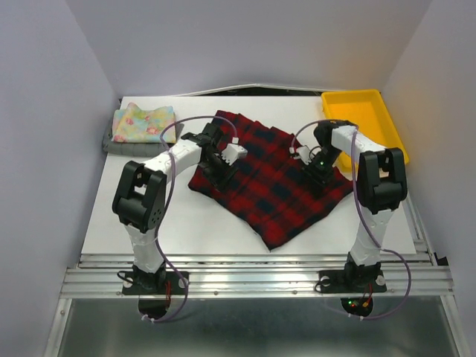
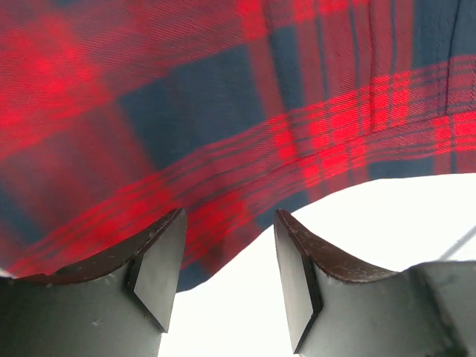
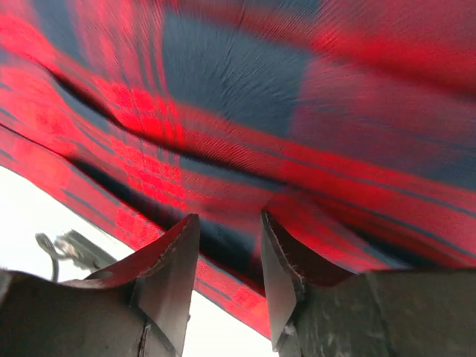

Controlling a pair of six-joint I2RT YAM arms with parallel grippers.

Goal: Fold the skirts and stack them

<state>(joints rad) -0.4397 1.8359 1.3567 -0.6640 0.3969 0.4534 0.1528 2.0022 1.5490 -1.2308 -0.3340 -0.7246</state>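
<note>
Both our jaws stand open and empty at opposite edges of the plaid skirt, placed, we judge, for folding it.

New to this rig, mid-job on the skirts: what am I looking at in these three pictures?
Two robot arms, each ending in a two-finger gripper. The wide picture looks down from above and behind: the left gripper and right gripper reach onto the red plaid skirt, spread on the white table. The two close-ups come from wrist cameras; each shows open fingers at the plaid cloth, nothing clamped. Far left, a floral skirt lies folded on a grey skirt; far right, a yellow tray.
</note>
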